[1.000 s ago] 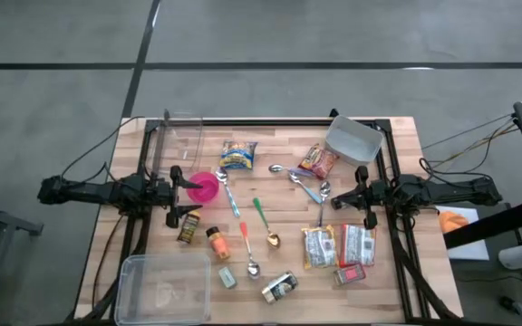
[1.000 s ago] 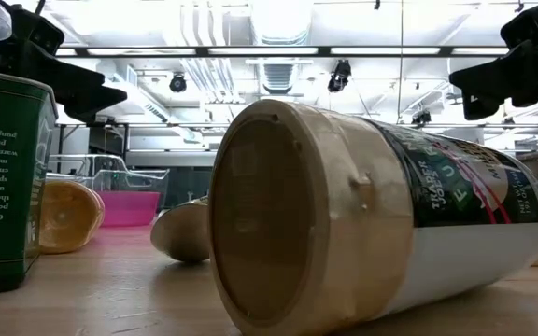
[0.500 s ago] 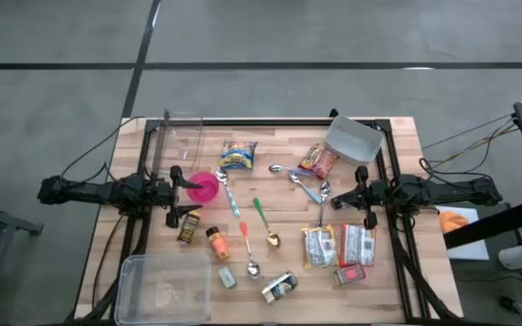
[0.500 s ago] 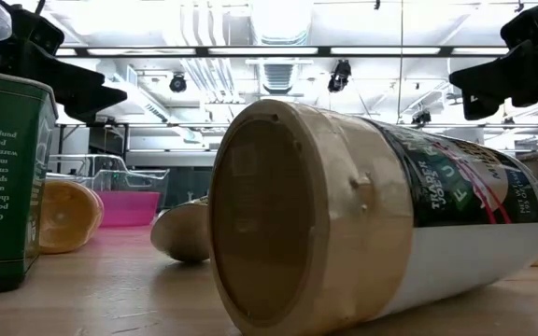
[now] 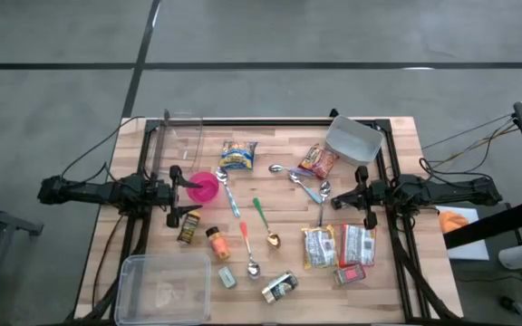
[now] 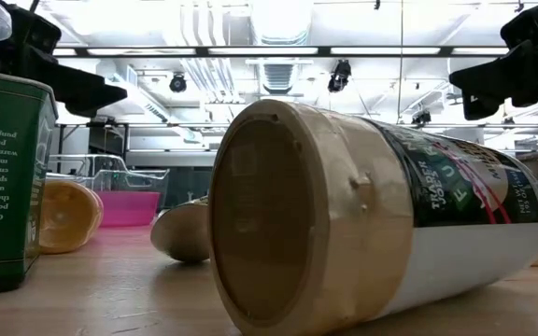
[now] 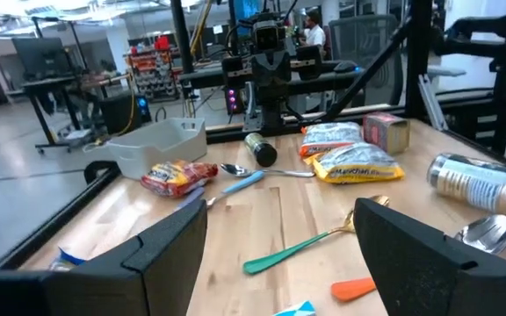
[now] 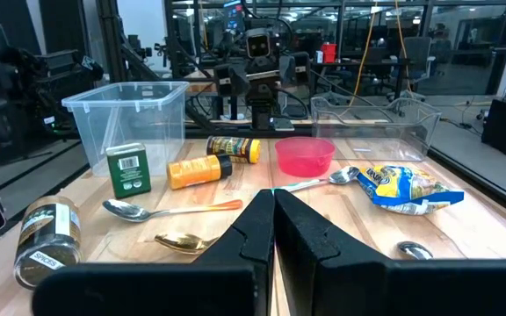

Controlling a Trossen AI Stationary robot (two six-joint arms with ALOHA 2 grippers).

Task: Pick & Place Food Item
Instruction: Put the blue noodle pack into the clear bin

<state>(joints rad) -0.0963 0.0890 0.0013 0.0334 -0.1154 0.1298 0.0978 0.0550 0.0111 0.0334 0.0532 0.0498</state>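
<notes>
Food items lie spread over the wooden table: a yellow-blue snack bag [image 5: 238, 155], a red snack bag [image 5: 318, 161], two flat packets [image 5: 338, 244], an orange bottle [image 5: 217, 243] and a jar on its side [image 5: 280, 288], which fills the low view [image 6: 372, 224]. My left gripper [image 5: 188, 197] hangs level over the table's left edge, beside a pink bowl [image 5: 204, 188]. It is open with nothing between its fingers [image 7: 279, 254]. My right gripper [image 5: 337, 201] hangs level over the right edge, shut on nothing [image 8: 273, 219].
A clear tub [image 5: 163, 285] stands at the near left, a clear container [image 5: 178, 140] at the far left and a grey bin [image 5: 353, 138] at the far right. Several spoons [image 5: 259, 222] lie mid-table. A green tin [image 6: 3, 177] and a red box [image 5: 351, 273] sit near the front.
</notes>
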